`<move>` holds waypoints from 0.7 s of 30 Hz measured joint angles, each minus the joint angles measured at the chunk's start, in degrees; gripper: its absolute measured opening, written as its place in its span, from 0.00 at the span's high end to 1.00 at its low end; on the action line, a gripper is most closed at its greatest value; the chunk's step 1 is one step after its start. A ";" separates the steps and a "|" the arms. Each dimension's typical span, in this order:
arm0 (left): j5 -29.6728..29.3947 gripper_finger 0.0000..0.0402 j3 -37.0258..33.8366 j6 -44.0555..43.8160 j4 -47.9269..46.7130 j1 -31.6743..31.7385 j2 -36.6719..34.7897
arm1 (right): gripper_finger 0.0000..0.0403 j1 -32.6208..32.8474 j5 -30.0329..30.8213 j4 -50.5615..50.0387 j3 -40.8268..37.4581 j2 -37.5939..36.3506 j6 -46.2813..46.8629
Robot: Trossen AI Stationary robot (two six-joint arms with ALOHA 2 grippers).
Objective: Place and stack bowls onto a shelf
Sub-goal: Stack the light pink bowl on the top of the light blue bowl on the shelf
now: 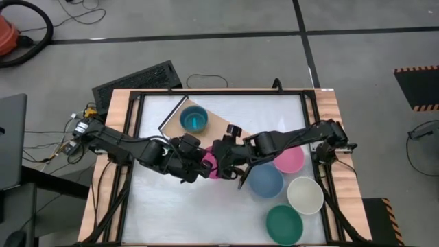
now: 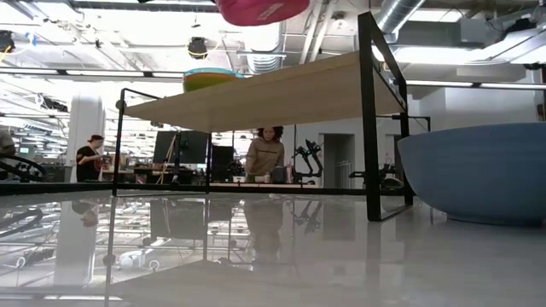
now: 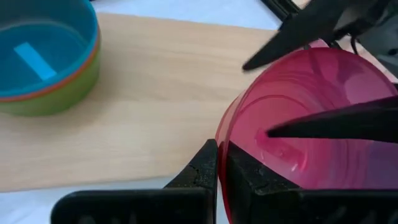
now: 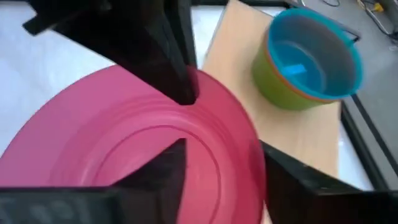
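Note:
A magenta bowl (image 1: 208, 165) is in the air between my two grippers, near the shelf's near end; the low view shows it (image 2: 260, 10) above the light-wood shelf board (image 2: 273, 94). My left gripper (image 3: 222, 171) is shut on its rim. My right gripper (image 4: 224, 165) is open, with one finger (image 4: 165, 168) inside the bowl and one (image 4: 298, 180) outside its rim. A stack of a teal bowl over an orange and a lime green one (image 1: 194, 119) stands on the shelf (image 1: 216, 123). My left gripper pinches the magenta bowl's rim (image 3: 222, 146) between its two fingers, one inside the bowl and one outside. It comes slanting down from the table's left. The bowl is lifted clear and tilted, its opening turned toward my left wrist.
On the table at the right stand a pink bowl (image 1: 291, 161), a grey-blue bowl (image 1: 265, 182), a cream-white bowl (image 1: 305, 194) and a dark green bowl (image 1: 284, 224). The shelf's black leg (image 2: 371, 119) stands beside the grey-blue bowl (image 2: 478, 170). People are in the room behind.

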 joint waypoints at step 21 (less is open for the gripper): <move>3.00 1.00 23.14 7.25 -31.58 15.35 -1.66 | 0.33 -0.85 5.95 -32.23 20.18 -11.61 -9.96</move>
